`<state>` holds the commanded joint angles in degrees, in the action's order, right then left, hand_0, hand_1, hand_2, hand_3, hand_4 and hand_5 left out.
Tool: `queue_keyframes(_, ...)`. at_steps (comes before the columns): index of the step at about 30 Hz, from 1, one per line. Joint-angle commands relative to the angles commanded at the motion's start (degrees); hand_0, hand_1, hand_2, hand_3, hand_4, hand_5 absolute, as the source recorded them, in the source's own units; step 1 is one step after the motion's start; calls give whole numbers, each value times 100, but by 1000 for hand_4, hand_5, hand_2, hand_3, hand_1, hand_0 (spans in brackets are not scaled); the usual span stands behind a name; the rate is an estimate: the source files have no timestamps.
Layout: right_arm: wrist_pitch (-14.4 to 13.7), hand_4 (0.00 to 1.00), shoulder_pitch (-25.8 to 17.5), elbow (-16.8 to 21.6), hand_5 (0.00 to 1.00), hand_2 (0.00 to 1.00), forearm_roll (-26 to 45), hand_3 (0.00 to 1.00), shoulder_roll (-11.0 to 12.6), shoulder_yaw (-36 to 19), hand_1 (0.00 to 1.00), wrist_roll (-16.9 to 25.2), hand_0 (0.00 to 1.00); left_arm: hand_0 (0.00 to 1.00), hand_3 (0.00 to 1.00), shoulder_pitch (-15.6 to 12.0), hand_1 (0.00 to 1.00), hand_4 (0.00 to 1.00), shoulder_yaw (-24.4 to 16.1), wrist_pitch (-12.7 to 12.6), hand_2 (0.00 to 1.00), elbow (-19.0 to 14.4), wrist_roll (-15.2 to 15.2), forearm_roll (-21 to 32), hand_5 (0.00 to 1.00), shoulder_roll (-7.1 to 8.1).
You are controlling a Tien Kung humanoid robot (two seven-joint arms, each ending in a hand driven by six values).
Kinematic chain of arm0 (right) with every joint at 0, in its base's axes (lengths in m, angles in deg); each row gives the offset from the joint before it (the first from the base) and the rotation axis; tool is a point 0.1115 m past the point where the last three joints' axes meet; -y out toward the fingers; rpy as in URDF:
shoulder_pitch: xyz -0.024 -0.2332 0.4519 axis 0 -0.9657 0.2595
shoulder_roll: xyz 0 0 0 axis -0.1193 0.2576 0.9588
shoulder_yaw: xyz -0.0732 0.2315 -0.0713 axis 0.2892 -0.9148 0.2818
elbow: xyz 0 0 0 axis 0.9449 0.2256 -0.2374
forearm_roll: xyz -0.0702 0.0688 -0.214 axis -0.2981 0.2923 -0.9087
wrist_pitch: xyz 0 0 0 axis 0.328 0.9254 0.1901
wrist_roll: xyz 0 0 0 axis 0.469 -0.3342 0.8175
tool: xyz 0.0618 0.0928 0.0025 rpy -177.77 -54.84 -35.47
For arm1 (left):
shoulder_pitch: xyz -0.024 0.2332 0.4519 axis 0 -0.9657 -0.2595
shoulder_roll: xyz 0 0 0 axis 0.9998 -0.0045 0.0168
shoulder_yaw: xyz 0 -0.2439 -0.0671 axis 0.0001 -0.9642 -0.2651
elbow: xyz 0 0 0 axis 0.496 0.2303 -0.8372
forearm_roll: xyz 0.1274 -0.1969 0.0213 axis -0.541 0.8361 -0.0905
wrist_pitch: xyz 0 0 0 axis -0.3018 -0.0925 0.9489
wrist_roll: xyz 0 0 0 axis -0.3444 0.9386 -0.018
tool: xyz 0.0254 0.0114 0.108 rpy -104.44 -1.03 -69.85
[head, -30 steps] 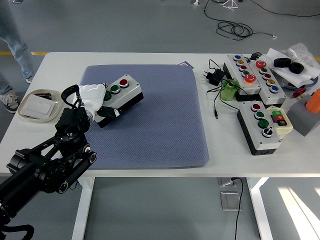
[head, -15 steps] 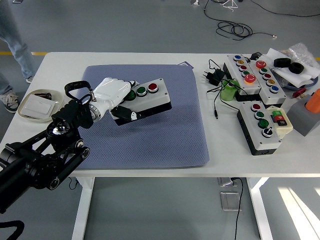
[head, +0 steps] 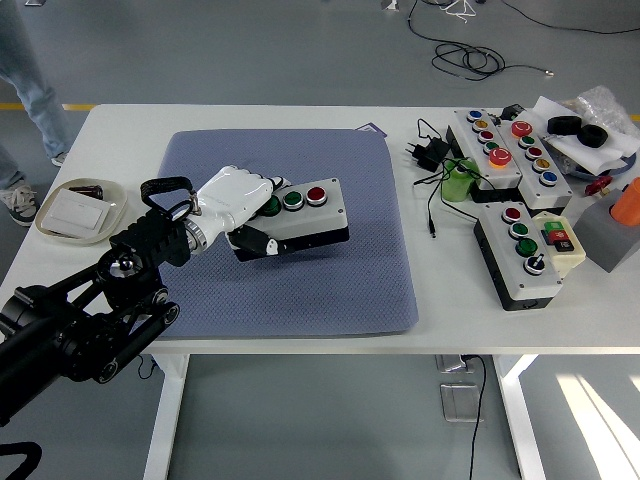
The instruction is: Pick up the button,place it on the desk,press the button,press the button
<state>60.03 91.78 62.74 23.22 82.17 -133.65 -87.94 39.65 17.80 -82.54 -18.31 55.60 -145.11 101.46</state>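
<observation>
Button box shifted right and slightly toward the table's near edge since the earlier frames; previously near the mat's left part, now over the mat's centre-left. Appears about as high as half a second ago; contact with the mat cannot be confirmed. Left hand clenched around the box's left end, white fingers wrapped over the top edge, thumb under the near side. Two green buttons and one red button visible on the box's top face. Blue mat lying flat on the white table.

Beige tray at the table's left side, unchanged, holding a white flat block and a small dark item at its far rim. Right part of the table unchanged: long control panel, black-sided button box, green roll, black power adapter with cable. Person's legs at the top-left corner.
</observation>
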Motion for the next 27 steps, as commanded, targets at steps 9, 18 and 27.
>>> queue_keyframes(9, 6, 412, 0, 0, 479, 817, 9, 751, 3, 13, 797, 1, 787, 318, 431, 8, 457, 678, 120, 178, 438, 91, 43, 0, 2, 2)
queue_keyframes(18, 5, 412, 9, 0, 479, 817, 2, 751, 6, -1, 797, 4, 787, 458, 506, 66, 545, 684, 223, -75, 534, 109, 185, 0, 2, 22)
queue_keyframes(27, 3, 412, 3, 0, 479, 817, -6, 751, 6, -3, 797, -3, 787, 440, 520, 79, 538, 717, 320, -158, 541, 164, 269, 0, 2, 47)
